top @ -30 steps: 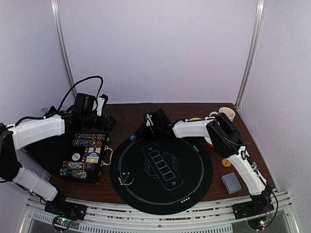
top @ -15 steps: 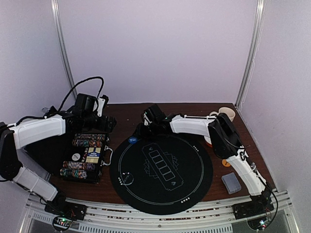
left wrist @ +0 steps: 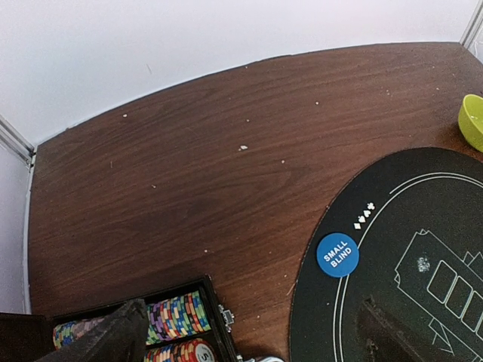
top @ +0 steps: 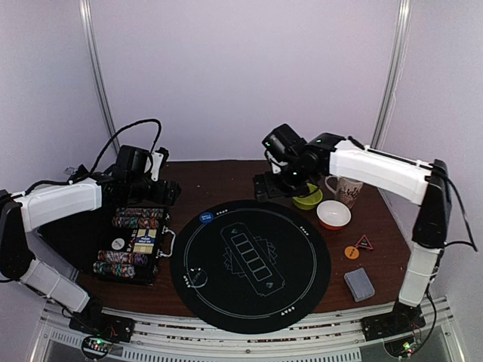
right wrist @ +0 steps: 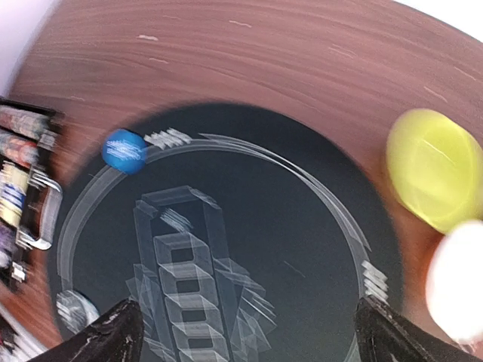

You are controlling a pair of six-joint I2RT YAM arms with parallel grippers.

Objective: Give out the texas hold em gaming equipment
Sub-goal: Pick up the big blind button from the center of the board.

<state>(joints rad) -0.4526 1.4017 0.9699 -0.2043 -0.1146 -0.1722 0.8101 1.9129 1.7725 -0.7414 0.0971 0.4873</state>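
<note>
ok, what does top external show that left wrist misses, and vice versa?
Only top external: white patterned mug, white-orange bowl, orange round disc, small red triangle, grey-blue card deck. Only left wrist: readable SMALL BLIND lettering on the blue round disc. Both: that disc, round black mat, green bowl, black chip case.

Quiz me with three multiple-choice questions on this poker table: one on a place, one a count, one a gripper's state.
1. Where does the blue disc lie? A on the black mat, near its far-left edge; B in the mug; C in the chip case.
2. How many bowls are in view? A one; B two; C four.
3. The right gripper is: A shut on the blue disc; B open and empty; C shut on the mug.
Answers: 1 A, it lies just inside the mat's edge; 2 B, green bowl and white-orange bowl; 3 B, its fingers stand apart, nothing between.
</note>
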